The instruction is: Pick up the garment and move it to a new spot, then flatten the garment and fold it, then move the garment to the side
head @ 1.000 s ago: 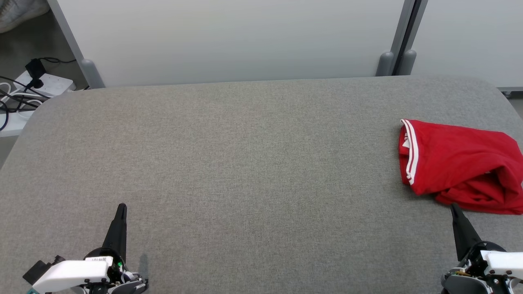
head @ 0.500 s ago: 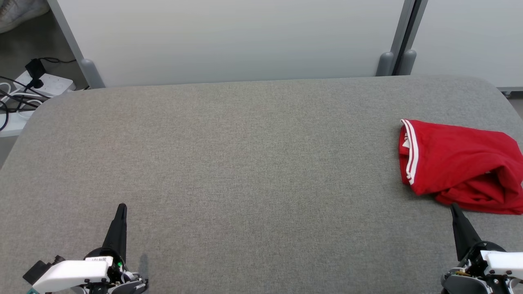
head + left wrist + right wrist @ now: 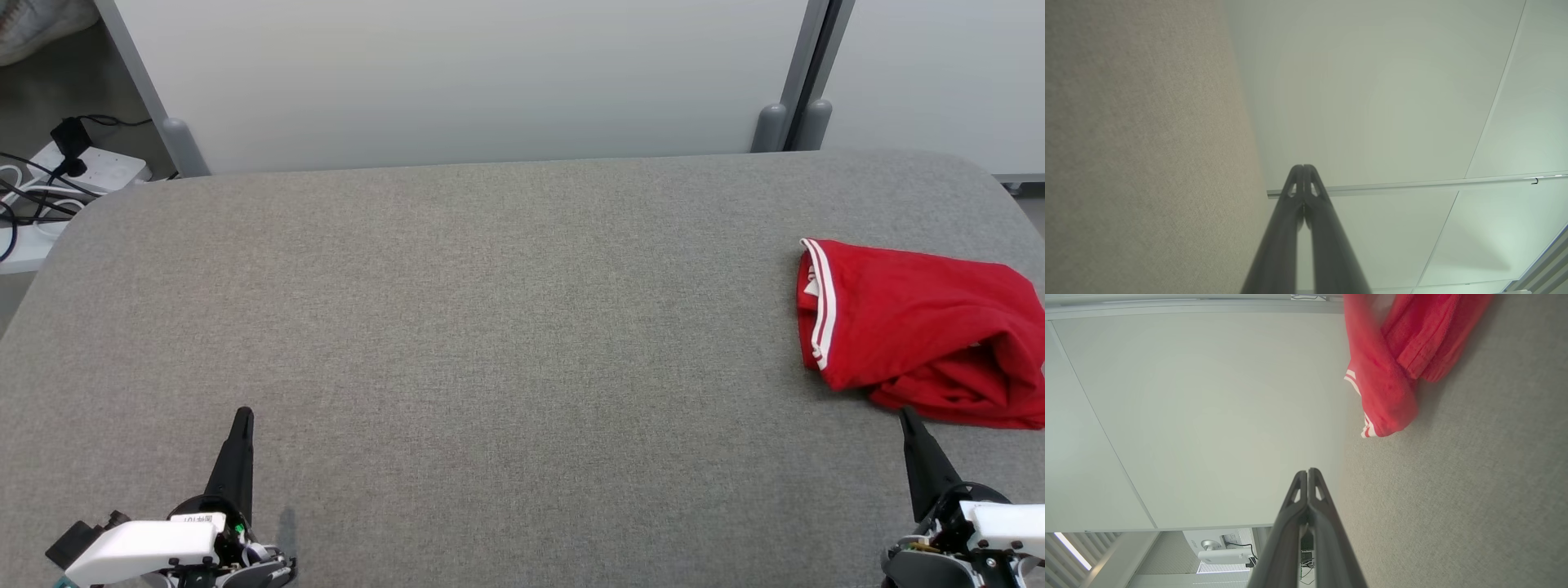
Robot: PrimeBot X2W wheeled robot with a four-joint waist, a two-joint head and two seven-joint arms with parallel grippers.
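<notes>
- Red garment [image 3: 906, 327] is seen bunched on the grey felt table [image 3: 490, 327], just ahead of the right claw [image 3: 904, 415] and a little outward of it. Its white-striped hem is turned toward the table's middle.
- Right claw is held low over the near edge, pointing forward. Its fingers are pressed together tip to tip, clenched and empty.
- Left claw [image 3: 242, 416] is posed the same way on its own side, also clenched and empty. The garment lies well apart from it, far across to its right.
- Both wrists are rolled onto their sides. In the left wrist view the table [image 3: 1126, 163] is stood up along the left of the left claw [image 3: 1303, 167]. In the right wrist view the table [image 3: 1453, 498] is stood up along the right of the right claw [image 3: 1308, 471].
- Wide bare felt is left between the two claws and ahead of the left one, up to the far edge, where a pale panel [image 3: 473, 82] is set.
- The garment's outer part is cut off by the head view's right side, close to the table's right edge.
- A strip of bare felt between claw tip and garment [image 3: 1388, 388] is shown by the right wrist view. In the head view the tip seems almost to meet the near fold.
- A power strip [image 3: 98, 167] with dark cables is shown by the head view, on the floor past the far left corner, ahead and outward of the left claw.
</notes>
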